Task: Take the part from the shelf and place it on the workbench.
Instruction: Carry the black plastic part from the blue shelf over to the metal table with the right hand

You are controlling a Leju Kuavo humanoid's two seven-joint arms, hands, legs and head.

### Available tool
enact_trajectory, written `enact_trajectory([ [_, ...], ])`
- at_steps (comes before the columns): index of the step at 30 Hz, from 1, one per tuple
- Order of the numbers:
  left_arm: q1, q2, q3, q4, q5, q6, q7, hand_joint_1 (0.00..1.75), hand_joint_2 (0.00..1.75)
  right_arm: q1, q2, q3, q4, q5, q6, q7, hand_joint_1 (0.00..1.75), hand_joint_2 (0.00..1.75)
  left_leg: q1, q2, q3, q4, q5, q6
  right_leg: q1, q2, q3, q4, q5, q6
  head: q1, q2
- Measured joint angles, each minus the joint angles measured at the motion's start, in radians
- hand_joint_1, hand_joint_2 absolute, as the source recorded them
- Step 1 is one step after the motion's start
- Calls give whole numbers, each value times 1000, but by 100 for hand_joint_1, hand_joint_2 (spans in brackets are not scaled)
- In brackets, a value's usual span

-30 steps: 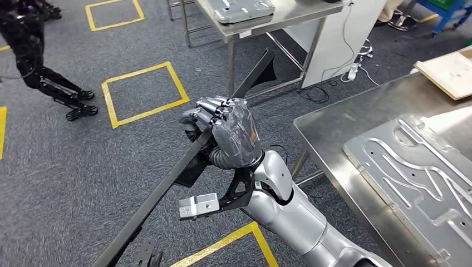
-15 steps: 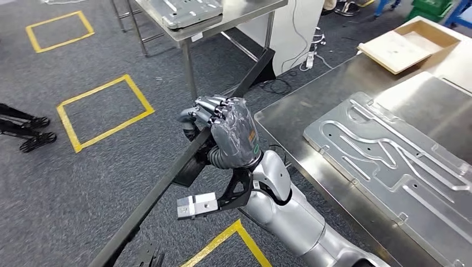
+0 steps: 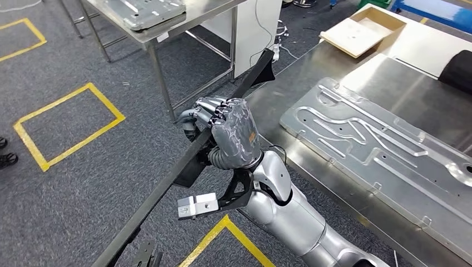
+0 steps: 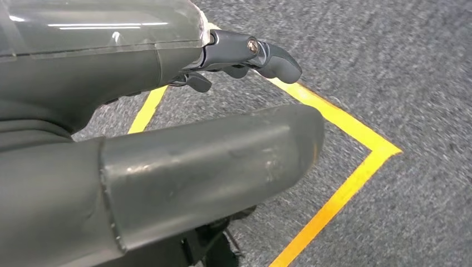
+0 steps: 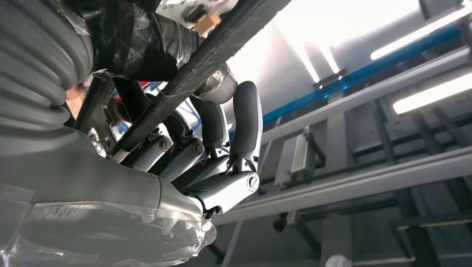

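Observation:
The part (image 3: 161,192) is a long, thin black bar with a wider black end (image 3: 261,67) that reaches over the near corner of the steel workbench (image 3: 300,83). My right hand (image 3: 225,130) grips the bar near its middle and holds it slanted in the air above the carpet. In the right wrist view the fingers (image 5: 245,122) wrap around the part (image 5: 222,41). My left hand (image 4: 167,139) hangs over the carpet with its thumb and fingers open, holding nothing.
A large embossed metal plate (image 3: 378,150) lies on the workbench, with a shallow wooden tray (image 3: 362,28) behind it and a dark object (image 3: 459,69) at the right edge. A second steel table (image 3: 161,25) stands at the back. Yellow floor marks (image 3: 67,125) outline squares on the carpet.
The whole view has swung, so the camera moved: the workbench now lies nearer and more to the centre. My right hand still grips the part in the same pose.

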Motion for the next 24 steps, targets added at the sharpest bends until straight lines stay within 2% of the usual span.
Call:
enact_trajectory([
  [1, 0, 0, 0, 0, 0, -1, 0, 0, 0, -1, 0, 0, 0, 0, 0, 0, 175, 175, -3, 10, 2, 0, -2, -4, 5, -11, 7, -19, 0, -5, 0, 0],
  [3, 0, -1, 0, 0, -2, -3, 0, 0, 0, -1, -1, -2, -1, 0, 0, 0, 175, 175, -6, 32, 6, -2, -5, -14, 6, 12, 6, -25, 5, -13, 0, 0],
  [4, -2, -1, 0, 0, -3, -4, 1, 0, 0, -2, -2, -3, -1, 0, 0, 0, 175, 175, -5, 24, 7, 3, -13, -19, 2, 25, 8, -30, 9, -18, 0, 0],
  [6, -3, 0, 0, 0, -4, -6, 1, 0, 0, -5, -3, -6, -2, 0, 0, 0, 175, 175, 0, -25, -13, 62, -56, -29, -8, 50, 12, -38, 16, -29, -1, 0],
  [7, -3, 0, 0, 0, -4, -7, 1, 0, 0, -6, -3, -7, -2, 0, 0, 1, 175, 175, 2, -55, -39, 122, -88, -32, -10, 64, 12, -39, 18, -31, -1, 0],
  [8, -1, 1, 0, 0, -4, -8, 1, 0, 0, -6, -3, -8, -2, 0, 0, 1, 175, 175, 2, -71, -70, 190, -118, -35, -12, 78, 11, -38, 18, -33, -1, 0],
  [9, 2, 1, 0, 0, -5, -9, 2, 0, 0, -5, -4, -8, -2, 0, 0, 1, 175, 175, 3, -78, -98, 247, -136, -37, -12, 93, 10, -37, 18, -33, -1, 0],
  [10, 4, 1, 0, 0, -5, -10, 2, 0, 0, -4, -6, -8, -1, 0, 0, 1, 175, 175, 3, -80, -114, 276, -136, -39, -13, 109, 10, -34, 18, -33, -1, 0],
  [11, 5, 2, 0, 0, -5, -11, 2, 0, 0, -4, -7, -9, -1, 0, 0, 1, 175, 175, 3, -81, -112, 265, -115, -39, -13, 125, 9, -30, 17, -32, -1, 0],
  [12, 4, 2, 0, 0, -5, -11, 2, 0, 0, -4, -8, -10, -1, 0, -1, 1, 175, 175, 4, -87, -93, 219, -80, -39, -15, 140, 9, -26, 16, -30, -1, 0],
  [14, 2, 2, 0, 0, -5, -12, 2, 0, 0, -5, -9, -14, -1, 0, -1, 1, 175, 175, 10, -129, -41, 91, -16, -38, -16, 166, 4, -14, 11, -22, -1, 0],
  [16, 1, 2, 0, 0, -5, -13, 2, 0, 0, -5, -9, -18, -2, 1, -1, 2, 175, 175, 14, -167, -16, 29, -1, -34, -18, 188, -9, -5, 12, -11, -1, 0],
  [17, 1, 3, 0, 0, -5, -13, 2, 0, 0, -6, -10, -20, -2, 1, -1, 3, 175, 175, 12, -169, -15, 25, -3, -31, -19, 199, -15, -4, 16, -4, -1, 0],
  [18, 1, 2, 0, 0, -5, -14, 2, 0, 0, -6, -11, -23, -2, 2, -1, 4, 175, 175, 13, -159, -15, 23, -1, -25, -20, 211, -20, -6, 19, 2, -1, 0],
  [19, 0, 1, 0, 0, -5, -14, 2, 0, 0, -6, -13, -26, -2, 3, -1, 6, 175, 175, 14, -147, -15, 19, 2, -19, -20, 208, -24, -3, 18, 8, -1, 0],
  [21, -2, -1, 0, 0, -5, -15, 1, 0, 0, -7, -16, -33, -2, 7, -2, 8, 175, 175, 17, -123, -14, 11, 9, -4, -16, 164, -47, 44, -12, 17, 2, 0],
  [22, -3, 0, 0, 0, -5, -15, 1, 0, 0, -8, -17, -36, -3, 8, -2, 10, 175, 175, 15, -111, -13, 9, 10, 1, -17, 132, -71, 95, -41, 21, 3, 0],
  [23, -2, 0, 0, 0, -5, -15, 1, 0, 0, -8, -17, -39, -2, 10, -1, 10, 175, 175, 13, -97, -14, 9, 9, 5, -18, 110, -101, 160, -73, 25, 4, 0],
  [24, 0, 0, 0, 0, -5, -15, 1, 0, 0, -8, -18, -41, -2, 11, -1, 11, 175, 175, 12, -83, -14, 9, 9, 7, -20, 98, -130, 220, -96, 27, 4, 0],
])
